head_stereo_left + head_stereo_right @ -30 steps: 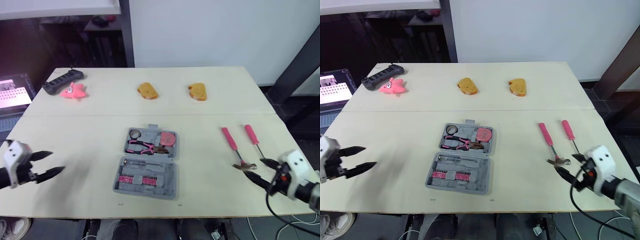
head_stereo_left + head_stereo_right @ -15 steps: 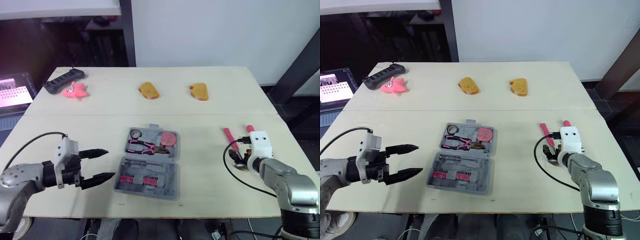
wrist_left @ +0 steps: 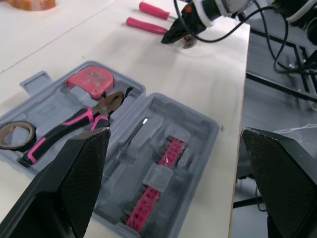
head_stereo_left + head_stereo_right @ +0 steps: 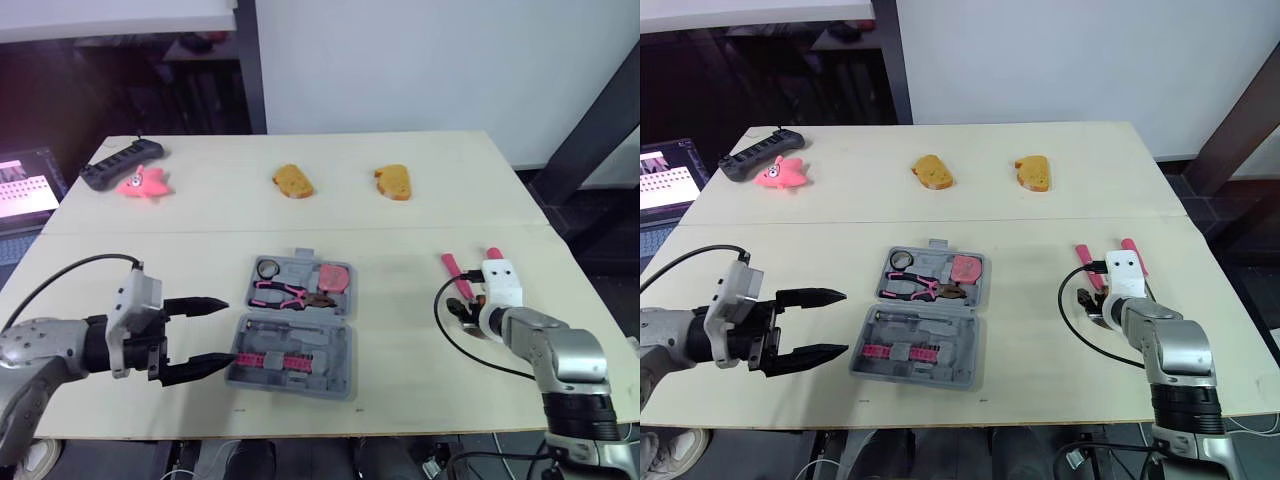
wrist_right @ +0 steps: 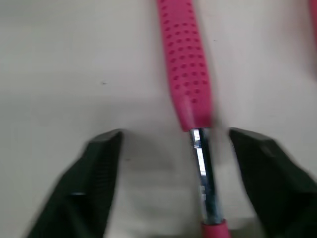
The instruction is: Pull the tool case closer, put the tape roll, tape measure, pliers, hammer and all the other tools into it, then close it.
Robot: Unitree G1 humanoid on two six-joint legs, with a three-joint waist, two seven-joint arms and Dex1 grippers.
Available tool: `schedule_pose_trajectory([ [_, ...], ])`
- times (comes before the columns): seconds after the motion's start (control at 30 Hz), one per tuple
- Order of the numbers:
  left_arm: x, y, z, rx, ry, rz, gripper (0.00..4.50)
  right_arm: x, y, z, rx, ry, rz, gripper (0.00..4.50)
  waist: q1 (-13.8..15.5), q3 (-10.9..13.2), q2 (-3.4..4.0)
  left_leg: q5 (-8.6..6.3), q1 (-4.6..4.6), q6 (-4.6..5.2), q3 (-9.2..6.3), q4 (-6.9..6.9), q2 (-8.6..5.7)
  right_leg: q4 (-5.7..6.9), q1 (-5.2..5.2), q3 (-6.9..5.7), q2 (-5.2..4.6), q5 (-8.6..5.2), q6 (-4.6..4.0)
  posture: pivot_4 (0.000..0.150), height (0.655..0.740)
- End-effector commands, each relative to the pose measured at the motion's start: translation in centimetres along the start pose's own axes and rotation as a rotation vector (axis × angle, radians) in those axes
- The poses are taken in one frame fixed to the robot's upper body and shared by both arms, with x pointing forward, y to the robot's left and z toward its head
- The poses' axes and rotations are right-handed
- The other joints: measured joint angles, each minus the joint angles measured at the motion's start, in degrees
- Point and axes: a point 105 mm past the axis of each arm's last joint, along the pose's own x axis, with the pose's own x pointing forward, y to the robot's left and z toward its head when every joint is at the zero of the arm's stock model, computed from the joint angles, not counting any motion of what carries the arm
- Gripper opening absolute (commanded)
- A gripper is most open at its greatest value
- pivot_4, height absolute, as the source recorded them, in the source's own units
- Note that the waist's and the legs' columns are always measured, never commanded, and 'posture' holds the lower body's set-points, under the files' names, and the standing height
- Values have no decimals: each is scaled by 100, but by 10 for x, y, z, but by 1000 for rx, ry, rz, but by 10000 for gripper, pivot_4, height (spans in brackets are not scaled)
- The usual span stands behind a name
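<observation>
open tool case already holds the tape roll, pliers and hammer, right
No: the hammer lies on the table by the right pincer. The open tool case already holds the tape roll, pliers and tape measure, as the left wrist view shows.

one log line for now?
tool case open, holds tape roll, pliers, tape measure | left hand open beside it | right hand closing, straddling hammer shaft

No text, label or number can be read anywhere
</observation>
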Motion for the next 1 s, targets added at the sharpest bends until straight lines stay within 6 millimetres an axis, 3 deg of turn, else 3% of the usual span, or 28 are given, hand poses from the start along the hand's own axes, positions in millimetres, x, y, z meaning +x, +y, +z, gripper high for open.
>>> schedule_pose_trajectory([
  [0.03, -4, 0, 8, 37, -2, -2, 45000, 0, -4, -22, 24, 90, -17, 16045, 12, -1, -2, 0, 0, 0, 0, 0, 0, -1, 0, 0, 0, 0, 0, 1500, 7400],
  [0.13, -3, 1, 10, 39, -6, -2, 45000, -1, -4, -24, 35, 92, -19, 714, 30, -2, -4, 0, -1, 0, 0, 0, 0, -3, 0, 0, 0, 0, 0, 1500, 7400],
  [0.53, 1, 11, 13, 53, -16, -1, 45000, -7, 10, -32, 24, 78, 11, 714, 73, -2, -4, 0, -3, 0, 0, -5, 0, -10, 0, -1, 1, 0, 0, 1500, 7400],
  [0.67, 2, 12, 12, 53, -14, -5, 45000, -8, 11, -37, 20, 89, 4, 17374, 73, -4, -7, 0, -4, 0, 0, -5, 0, -12, 0, -1, 0, 0, 0, 1500, 7400],
  [0.77, 2, 12, 12, 53, -12, -5, 45000, -10, 10, -43, 16, 112, -10, 32727, 63, -6, -11, 0, -2, 0, 0, -5, 0, -12, 0, -1, 1, 0, -1, 1500, 7400],
  [0.93, 3, 13, 13, 54, -14, -5, 45000, -13, 7, -48, 29, 120, -15, 32727, 69, -6, -11, 0, -1, 0, 0, -10, 1, -14, 0, -1, 1, -1, -1, 1500, 7400],
  [1.0, 3, 14, 13, 54, -14, -3, 45000, -12, 10, -48, 28, 117, -1, 26732, 76, -7, -13, 0, -2, 0, 0, -10, 1, -20, 2, -1, 1, 0, -1, 1500, 7400],
])
